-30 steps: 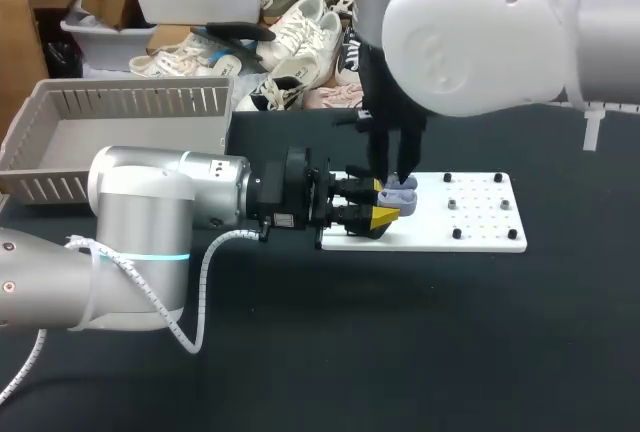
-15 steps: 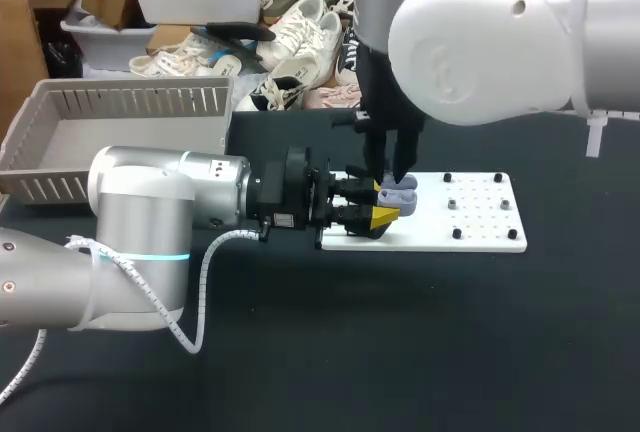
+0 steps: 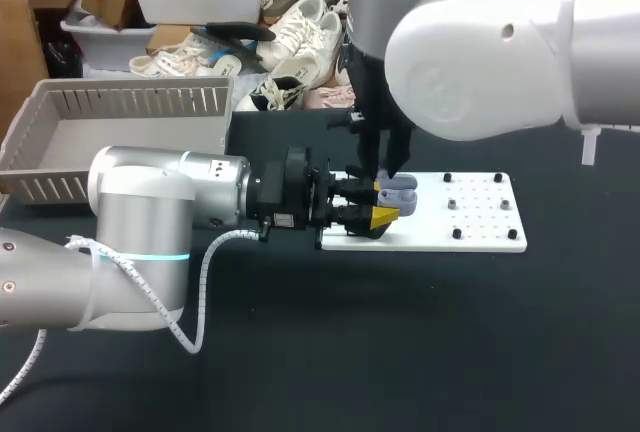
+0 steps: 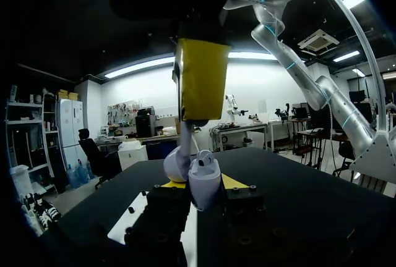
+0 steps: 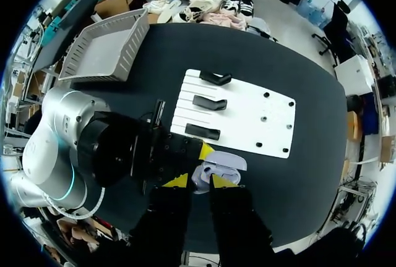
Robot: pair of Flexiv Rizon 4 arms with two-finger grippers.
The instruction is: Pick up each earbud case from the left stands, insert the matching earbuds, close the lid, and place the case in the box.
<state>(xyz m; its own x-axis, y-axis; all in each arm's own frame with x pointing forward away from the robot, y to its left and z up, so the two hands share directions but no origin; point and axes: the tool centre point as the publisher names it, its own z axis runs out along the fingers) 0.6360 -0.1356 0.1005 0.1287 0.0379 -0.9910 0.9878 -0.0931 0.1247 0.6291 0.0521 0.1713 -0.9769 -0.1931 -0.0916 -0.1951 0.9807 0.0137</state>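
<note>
Over the board's left end: a case held open for loading

At the left end of the white board [image 3: 480,224], the left arm [image 3: 150,217] reaches in level across the table [image 3: 450,342]. Its jaws are closed on the lavender case [image 3: 400,191] from two sides and seem to hold it just above the board. The lid is open and the opening faces up. I judge that to be the reason for the hold: it steadies the case so the other arm can work into it from above. The right arm [image 3: 470,42] comes straight down over it, with its jaws just above the open case. I cannot tell whether they are open, closed or carrying an earbud.

Three black stands [image 5: 209,102] lie in a row on the board beside the left jaws, and none holds a case that I can see. The box [image 3: 130,102] stands well apart at the table's far left, and I see no case in it. Insertion looks to be the step in hand, with lid-closing and boxing not yet done.

No writing or label can be made out on the case, board or box.
</note>
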